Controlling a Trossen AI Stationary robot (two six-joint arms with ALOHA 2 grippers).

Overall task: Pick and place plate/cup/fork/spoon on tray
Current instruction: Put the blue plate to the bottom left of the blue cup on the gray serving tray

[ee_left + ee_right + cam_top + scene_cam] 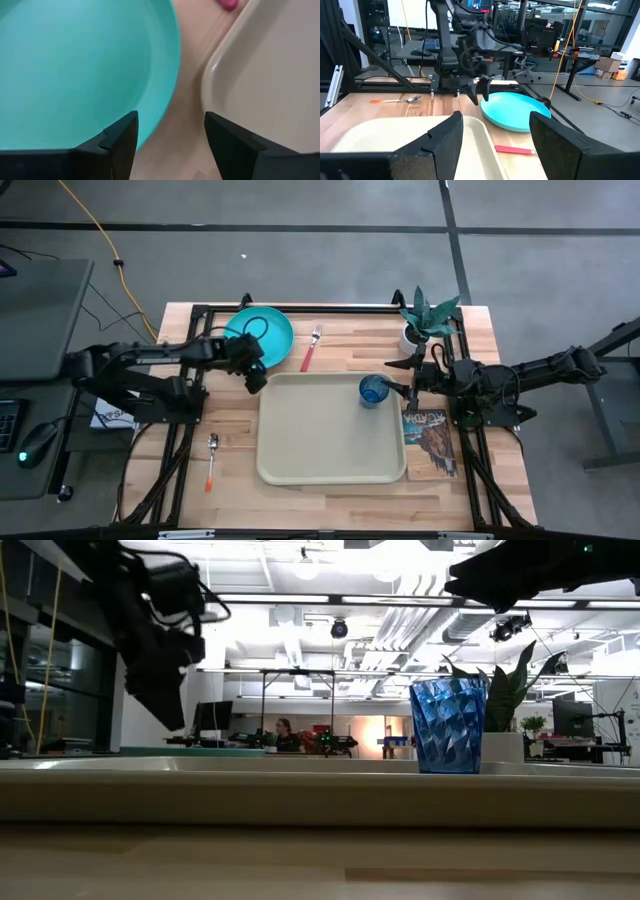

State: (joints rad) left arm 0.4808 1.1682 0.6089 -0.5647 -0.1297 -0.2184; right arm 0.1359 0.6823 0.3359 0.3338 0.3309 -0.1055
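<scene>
While my left fingers hang open and empty over the plate rim beside the tray, a shallow pinch could let it slip onto the bench.

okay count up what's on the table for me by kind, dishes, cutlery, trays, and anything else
Dishes: 2, the plate and the cup.
Cutlery: 2, the fork and the spoon.
Trays: 1, the tray.
Other: 2, a potted plant and a book.
Total: 7.
</scene>
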